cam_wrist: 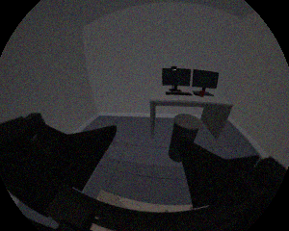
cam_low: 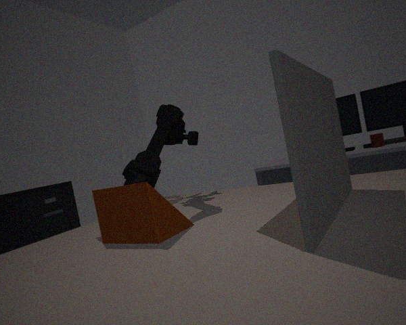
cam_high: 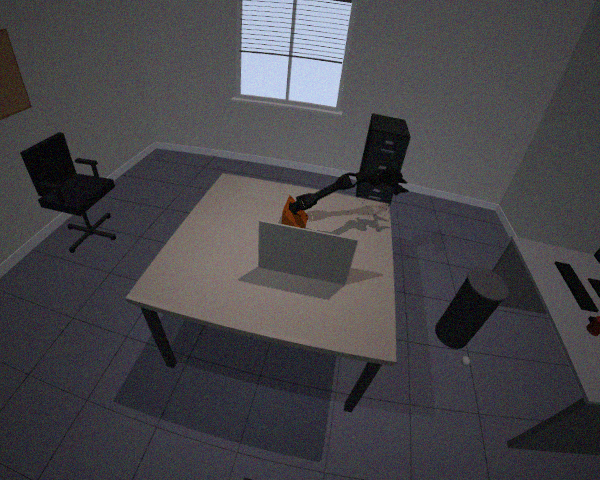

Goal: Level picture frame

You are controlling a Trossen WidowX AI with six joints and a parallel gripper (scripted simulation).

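Note:
The orange block is not on the wall. It rests tilted on the table [cam_high: 212, 279] [cam_low: 196, 286], apart from the upright grey wall panel [cam_high: 305, 253] [cam_low: 311, 147]. I cannot see the screw. My gripper [cam_high: 296, 205] [cam_low: 193, 138] [cam_wrist: 147, 135] is open and empty. It is held in the air above and behind the block and points toward the side desk. The wrist view shows only the two spread fingers and the room beyond, with no frame between them.
A dark filing cabinet [cam_high: 385, 155] [cam_low: 32, 213] stands behind the arm's base. A dark bin [cam_high: 471, 310] [cam_wrist: 183, 137] stands on the floor to the right. A side desk holds monitors [cam_low: 388, 105] [cam_wrist: 190, 79] and a red mug [cam_high: 596, 325] [cam_low: 376, 139]. An office chair [cam_high: 62, 180] stands at the left.

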